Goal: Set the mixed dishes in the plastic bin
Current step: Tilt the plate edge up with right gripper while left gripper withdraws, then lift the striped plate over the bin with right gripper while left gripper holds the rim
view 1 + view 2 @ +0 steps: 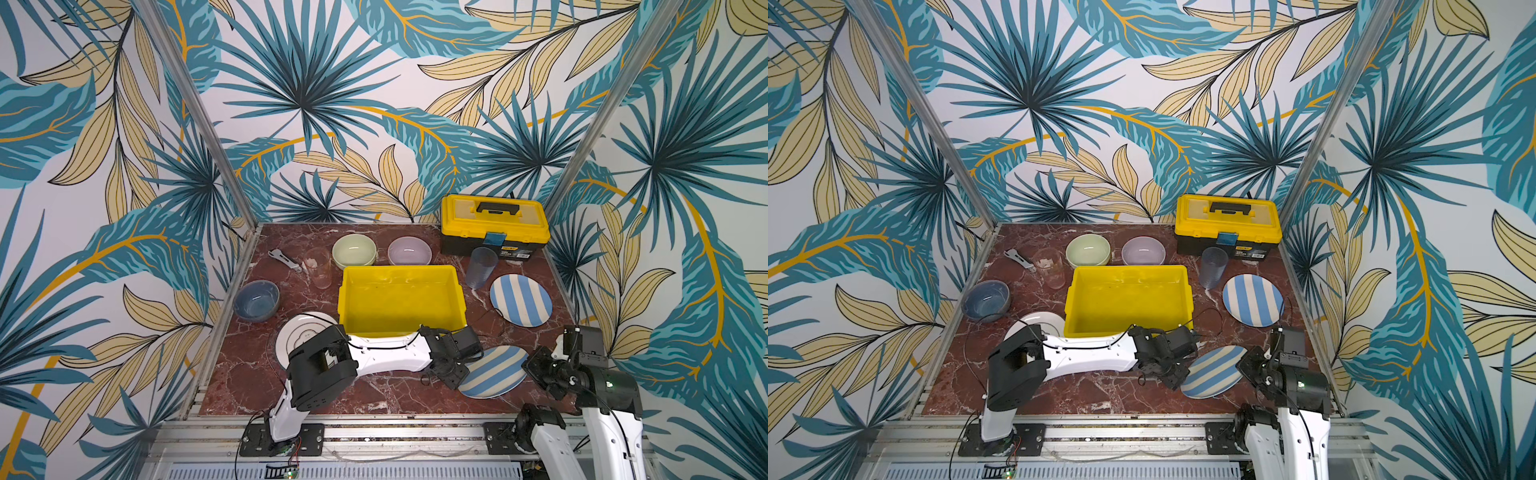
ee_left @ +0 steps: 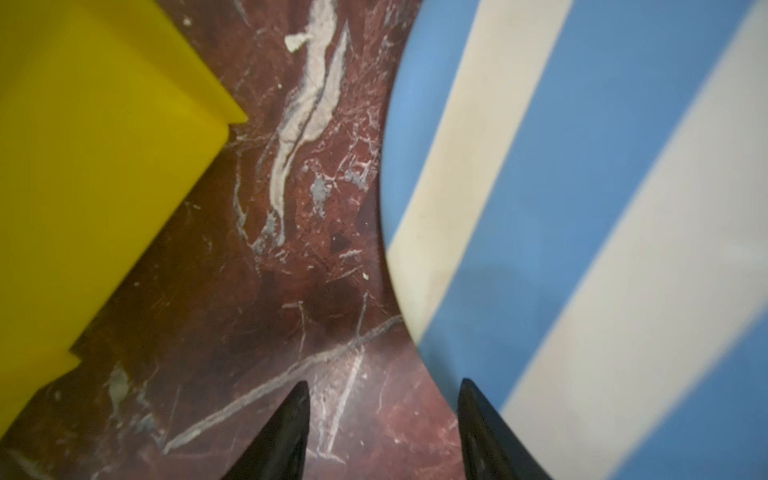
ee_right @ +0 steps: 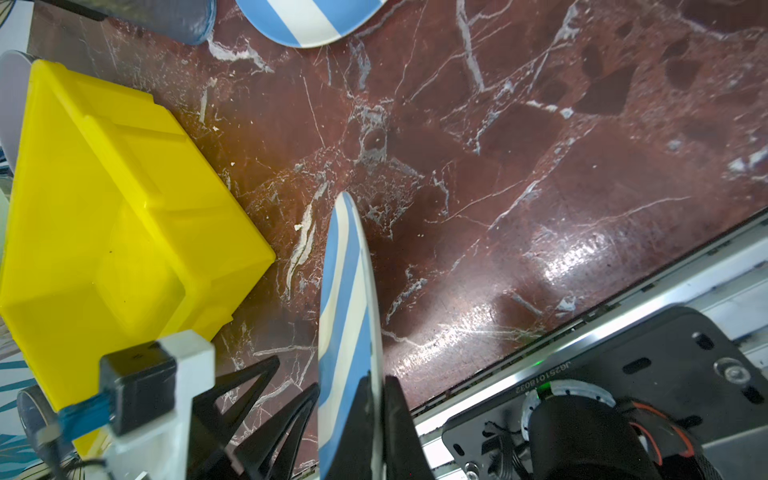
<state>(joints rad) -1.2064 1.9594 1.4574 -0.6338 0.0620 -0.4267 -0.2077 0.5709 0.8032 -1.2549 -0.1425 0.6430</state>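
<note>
Logging the grip first: my right gripper is clamped on the rim of the near striped plate. The right wrist view shows that plate edge-on, pinched between both fingers. My left gripper is released, jaws spread with nothing squeezed. One finger is over the bare table; the other overlaps the plate's rim.

In both top views the near striped plate is tilted, between the two grippers near the table's front edge. The left gripper is at its left edge and the right gripper at its right. I can't tell if its low edge touches the table. It's outside the yellow bin, just off the bin's front right corner. My left arm stretches across in front of the bin.

Other dishes, all on the table outside the bin:
- far striped plate, right of the bin
- bluish tumbler, upright, between the bin and that plate
- pale green bowl and lilac bowl, side by side behind the bin
- clear tumbler, upright, at the bin's back left corner
- blue-grey bowl, far left
- white plate, partly under my left arm

Non-task items: toolbox in the back right corner, grey metal tool at back left.
</note>
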